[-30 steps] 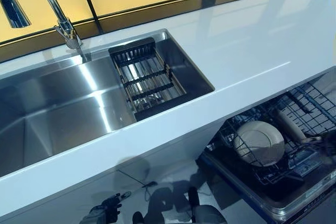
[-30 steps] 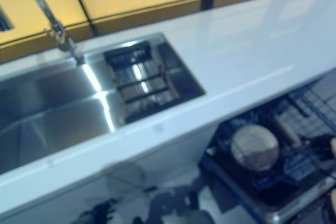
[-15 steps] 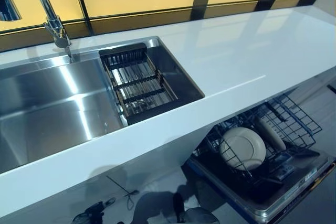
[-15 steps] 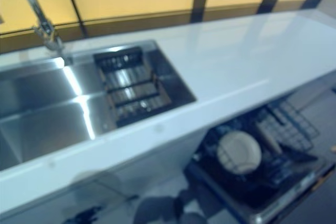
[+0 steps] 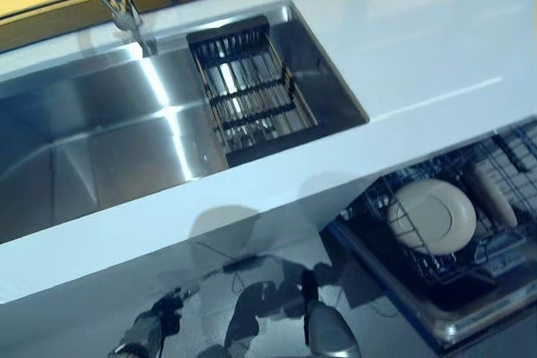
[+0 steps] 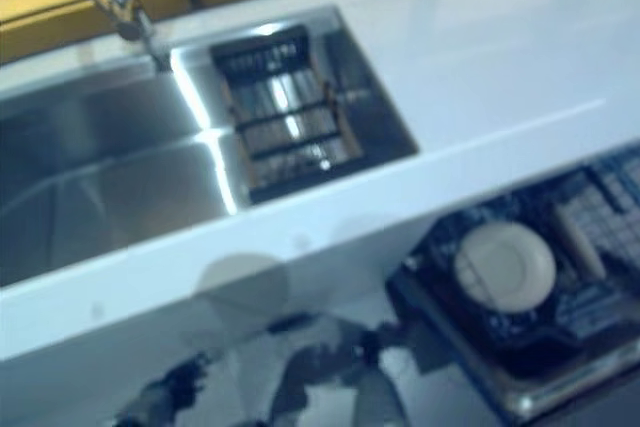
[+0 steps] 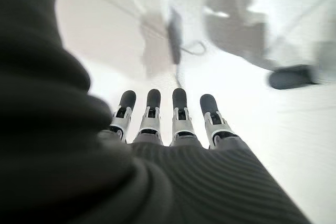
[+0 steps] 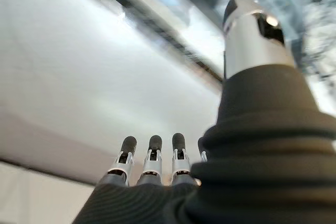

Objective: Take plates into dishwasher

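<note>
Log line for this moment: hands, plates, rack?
left hand: open, empty | right hand: open, empty | plates: in dishwasher rack | sink: no plates

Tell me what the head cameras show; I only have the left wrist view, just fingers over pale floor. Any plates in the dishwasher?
Observer: Yes. A cream plate stands in the dishwasher's pulled-out wire rack, below the white countertop.
Operator: Only one?
Observer: A second plate stands edge-on beside it.
Operator: Is the right hand carrying anything?
Observer: No. The right hand has straight fingers and holds nothing.
Operator: Anything left in the sink?
Observer: The sink holds only a dark drainer basket; no plates show there.
</note>
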